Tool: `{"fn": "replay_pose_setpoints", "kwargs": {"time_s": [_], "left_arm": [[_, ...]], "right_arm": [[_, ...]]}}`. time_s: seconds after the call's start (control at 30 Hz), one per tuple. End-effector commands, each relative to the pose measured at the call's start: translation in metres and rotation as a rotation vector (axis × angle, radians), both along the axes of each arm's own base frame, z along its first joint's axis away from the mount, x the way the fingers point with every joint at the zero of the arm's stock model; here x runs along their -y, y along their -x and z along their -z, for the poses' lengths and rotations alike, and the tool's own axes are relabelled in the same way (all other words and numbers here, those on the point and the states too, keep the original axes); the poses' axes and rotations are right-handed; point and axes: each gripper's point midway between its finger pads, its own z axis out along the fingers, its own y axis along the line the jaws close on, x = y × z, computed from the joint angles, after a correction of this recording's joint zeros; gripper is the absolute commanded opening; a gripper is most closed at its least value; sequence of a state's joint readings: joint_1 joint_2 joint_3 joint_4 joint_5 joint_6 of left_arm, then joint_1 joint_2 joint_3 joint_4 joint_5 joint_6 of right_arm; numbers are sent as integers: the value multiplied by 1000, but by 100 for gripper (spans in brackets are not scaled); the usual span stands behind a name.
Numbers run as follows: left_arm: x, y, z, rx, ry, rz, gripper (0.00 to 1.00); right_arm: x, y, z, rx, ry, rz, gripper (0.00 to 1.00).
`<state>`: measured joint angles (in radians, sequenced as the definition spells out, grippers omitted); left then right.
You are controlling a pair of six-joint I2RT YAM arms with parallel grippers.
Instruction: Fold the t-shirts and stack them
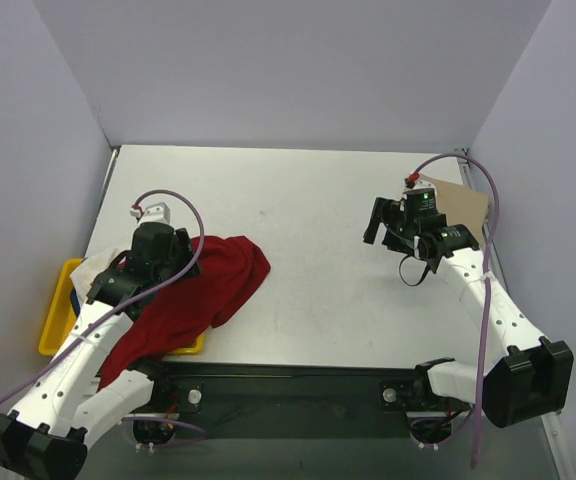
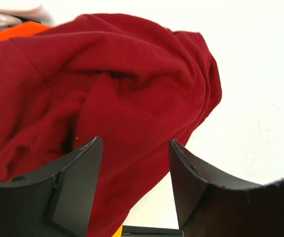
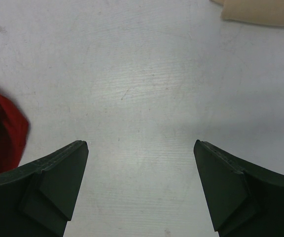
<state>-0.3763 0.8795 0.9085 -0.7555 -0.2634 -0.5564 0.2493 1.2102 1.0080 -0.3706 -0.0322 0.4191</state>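
A large dark red t-shirt [image 1: 203, 285] lies crumpled, half on the table and half over the yellow tray [image 1: 54, 322]. My left gripper [image 1: 180, 262] hovers just above it, jaws apart, with nothing pinched between them. In the left wrist view the red cloth [image 2: 132, 89] fills the space behind the left gripper [image 2: 134, 143]. Bits of an orange t-shirt [image 2: 18, 30] and a white one [image 2: 9, 15] peek out behind it. A tan t-shirt [image 1: 460, 205] lies flat at the back right. My right gripper [image 1: 378, 228] stands open over bare table, just left of the tan shirt.
The tray sits at the table's left near edge, mostly under the red shirt and my left arm. In the right wrist view the right gripper [image 3: 141, 144] frames grey table, with the red shirt's edge [image 3: 1, 128] at left and the tan shirt [image 3: 260, 12] at top right.
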Motion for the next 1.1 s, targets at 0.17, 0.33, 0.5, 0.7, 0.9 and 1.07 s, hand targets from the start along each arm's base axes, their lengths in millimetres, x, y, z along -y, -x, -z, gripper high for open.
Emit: {"fn": "replay_pose_setpoints", "kwargs": {"time_s": [0.17,0.33,0.5,0.7,0.9,1.07], "left_arm": [[-19,-4,7,-24,-23,-135,66],[-28,1,20,-55,-59,-142,68],[-23,2,34,-88,-44,-132,67],[-26,1,28,-92,-55,-145,14],[-24,-22,-67,127,-36,-111,0],[-10,-34,-175,398,51,-27,0]], "right_arm": [[3,-1,0,-3,5,7,94],[2,-2,2,-9,6,6,94],[1,-5,0,-10,4,2,94],[2,-4,0,-7,9,7,94],[2,-6,1,-12,8,9,94],[1,-9,-2,-6,7,6,94]]}}
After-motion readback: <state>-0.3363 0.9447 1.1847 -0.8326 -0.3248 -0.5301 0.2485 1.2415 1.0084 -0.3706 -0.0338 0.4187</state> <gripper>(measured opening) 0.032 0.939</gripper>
